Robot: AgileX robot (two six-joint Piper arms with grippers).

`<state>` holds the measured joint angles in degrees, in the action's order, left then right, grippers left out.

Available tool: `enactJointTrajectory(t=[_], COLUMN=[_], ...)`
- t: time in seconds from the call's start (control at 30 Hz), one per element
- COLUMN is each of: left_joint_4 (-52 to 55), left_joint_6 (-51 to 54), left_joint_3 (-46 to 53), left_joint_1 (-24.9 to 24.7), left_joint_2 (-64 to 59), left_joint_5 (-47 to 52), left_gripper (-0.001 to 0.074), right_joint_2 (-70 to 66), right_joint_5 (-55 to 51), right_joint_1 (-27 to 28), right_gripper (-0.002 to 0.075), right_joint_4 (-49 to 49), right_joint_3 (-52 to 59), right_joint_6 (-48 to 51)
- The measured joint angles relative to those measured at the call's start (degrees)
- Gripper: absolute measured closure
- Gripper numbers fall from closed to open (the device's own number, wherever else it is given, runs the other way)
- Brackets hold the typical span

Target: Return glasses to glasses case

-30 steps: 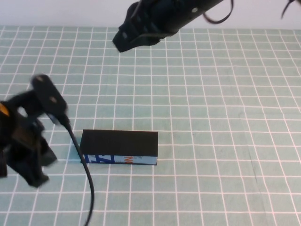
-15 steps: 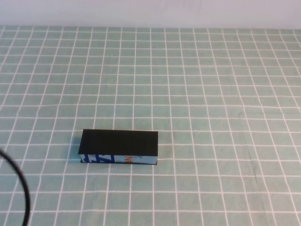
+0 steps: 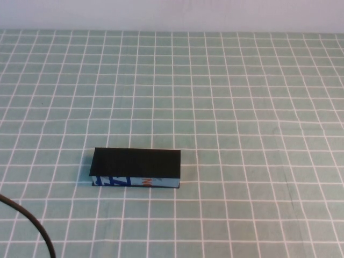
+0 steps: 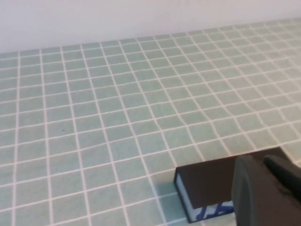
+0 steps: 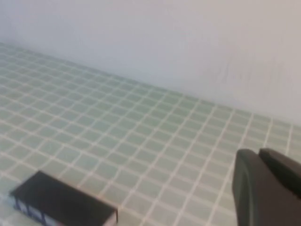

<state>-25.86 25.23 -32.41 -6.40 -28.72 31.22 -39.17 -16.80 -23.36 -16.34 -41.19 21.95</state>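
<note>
The glasses case (image 3: 135, 163) lies with its lid closed, left of the table's middle, its white, blue and orange strip facing me. The glasses are not in view. Neither gripper shows in the high view. My left gripper (image 4: 263, 162) is shut and empty; it hangs above and on the near side of the case (image 4: 207, 181). My right gripper (image 5: 258, 154) is shut and empty, high above the mat and well away from the case (image 5: 61, 200).
A green mat with a white grid (image 3: 242, 107) covers the table, with a pale wall (image 3: 172, 13) behind it. A black cable (image 3: 32, 226) curves in at the near left corner.
Both arms have pulled back out of the high view: the left one from beside the case, the right one from the far side. The case has not moved.
</note>
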Motion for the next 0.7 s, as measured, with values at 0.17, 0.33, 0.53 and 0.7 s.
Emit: enactJointTrajectory(t=[0.17, 0.33, 0.53, 0.7], left_joint_4=[-2.2, -2.6, -2.6, -2.6], left_joint_6=[0.0, 0.0, -0.1, -0.1], left_joint_3=[1.2, 1.3, 1.3, 1.3], left_joint_1=[0.0, 0.0, 0.0, 0.0], left_joint_2=[0.0, 0.0, 0.0, 0.0], left_joint_5=[-2.4, -3.1, -3.1, -3.1], left_gripper=[0.0734, 0.0734, 0.0734, 0.0734], right_joint_2=[12.4, 19.2, 21.2, 21.2], right_joint_5=[1.6, 1.7, 1.2, -0.3], right_joint_1=[0.0, 0.0, 0.0, 0.0], right_gripper=[0.0739, 0.0739, 0.0739, 0.0739], right_joint_4=[-0.1, -0.2, -0.2, -0.3], right_joint_3=[13.4, 20.4, 21.1, 21.1], right_joint_6=[0.0, 0.0, 0.0, 0.0])
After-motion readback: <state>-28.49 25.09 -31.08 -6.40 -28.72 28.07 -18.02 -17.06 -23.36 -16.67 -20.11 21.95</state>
